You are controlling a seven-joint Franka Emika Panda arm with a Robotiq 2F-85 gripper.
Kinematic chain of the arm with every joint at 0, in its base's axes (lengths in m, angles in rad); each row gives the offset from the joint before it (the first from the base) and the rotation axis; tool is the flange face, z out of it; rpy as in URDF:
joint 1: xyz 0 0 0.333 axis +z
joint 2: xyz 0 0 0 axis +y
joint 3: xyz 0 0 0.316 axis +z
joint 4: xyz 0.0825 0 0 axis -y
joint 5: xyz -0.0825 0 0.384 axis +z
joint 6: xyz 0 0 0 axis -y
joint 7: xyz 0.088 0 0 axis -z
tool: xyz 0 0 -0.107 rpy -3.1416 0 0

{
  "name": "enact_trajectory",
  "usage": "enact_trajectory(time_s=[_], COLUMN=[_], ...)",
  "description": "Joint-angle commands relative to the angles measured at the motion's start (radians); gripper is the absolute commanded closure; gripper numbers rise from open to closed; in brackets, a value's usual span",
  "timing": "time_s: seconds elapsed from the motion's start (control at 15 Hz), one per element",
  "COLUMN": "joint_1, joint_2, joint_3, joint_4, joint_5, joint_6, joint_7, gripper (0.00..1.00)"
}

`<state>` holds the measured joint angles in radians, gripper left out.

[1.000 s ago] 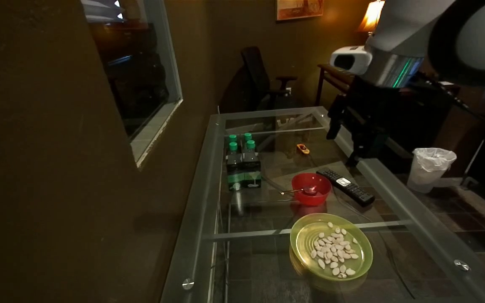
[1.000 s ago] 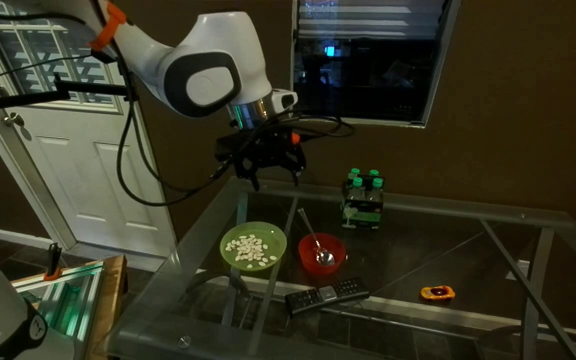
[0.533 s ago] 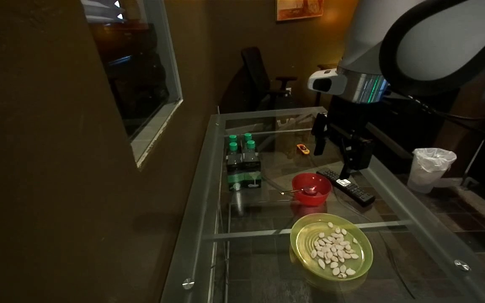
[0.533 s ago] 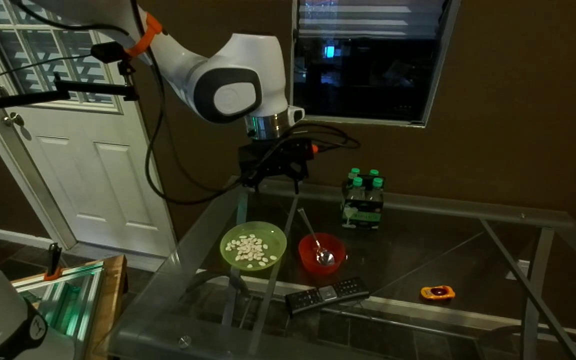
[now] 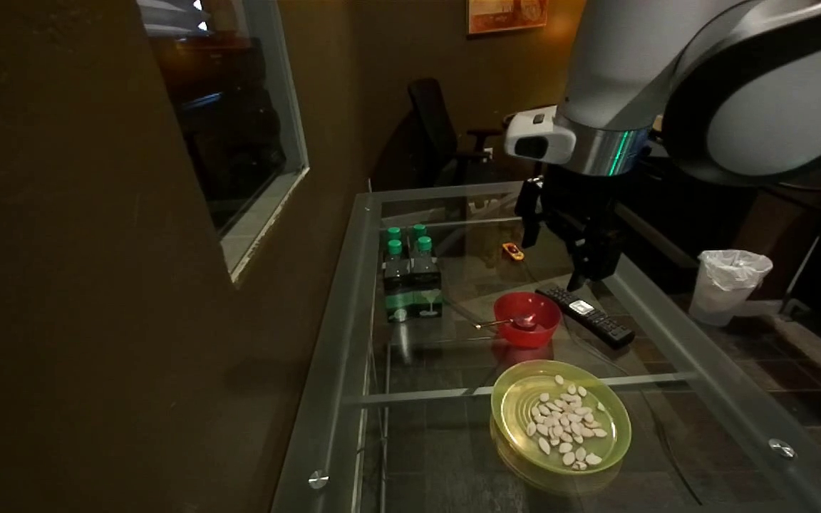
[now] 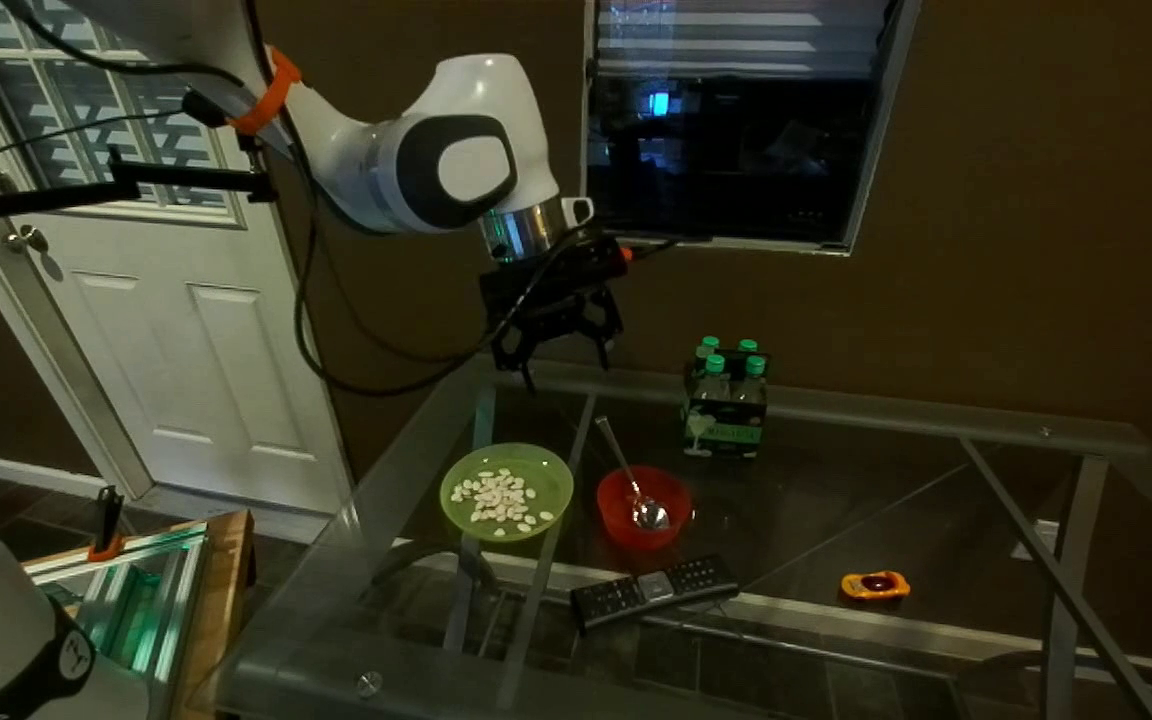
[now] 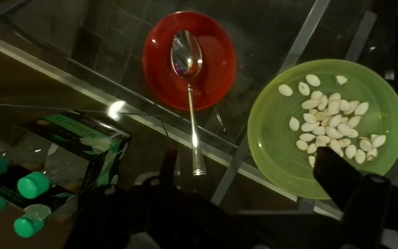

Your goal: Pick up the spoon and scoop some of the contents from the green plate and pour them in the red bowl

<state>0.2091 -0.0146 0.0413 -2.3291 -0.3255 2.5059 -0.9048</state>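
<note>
The silvery spoon (image 7: 195, 135) leans in the red bowl (image 7: 218, 76), its scoop inside and its handle sticking out over the rim. The spoon (image 6: 618, 447) and red bowl (image 6: 616, 515) show in both exterior views. The round green plate (image 7: 271, 131) beside the bowl holds a heap of pale seed-like contents (image 7: 333, 121); the plate also shows in an exterior view (image 5: 514, 399). My gripper (image 6: 568, 374) is open and empty, in the air above the table. In the wrist view, the handle's end appears between the fingertips (image 7: 247, 152), nearer the left finger.
The glass table (image 5: 446, 399) stands along a wall. A black pack of green-capped bottles (image 6: 726, 420) stands beyond the bowl, near the wall. A black remote (image 6: 656, 592) lies by the bowl. A small orange toy car (image 6: 875, 586) lies farther off.
My gripper has moved sideways toward the wall side and lowered, then risen slightly and tilted in the last half second. It stays open. The spoon, bowl and plate have not moved.
</note>
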Motion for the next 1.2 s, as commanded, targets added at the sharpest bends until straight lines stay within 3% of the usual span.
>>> enact_trajectory(time_s=[0.0, 0.13, 0.47, 1.13], joint_1=[-0.018, -0.017, -0.008, -0.031], joint_2=[0.032, 0.079, 0.214, 0.430], joint_3=[0.060, 0.075, 0.085, 0.073], joint_4=[0.063, 0.083, 0.129, 0.268], joint_5=[-0.273, -0.406, -0.503, -0.500], joint_6=[-0.035, -0.035, -0.030, 0.005], joint_7=[0.162, 0.240, 0.351, 0.333], gripper=[0.00, 0.00, 0.00, 0.02])
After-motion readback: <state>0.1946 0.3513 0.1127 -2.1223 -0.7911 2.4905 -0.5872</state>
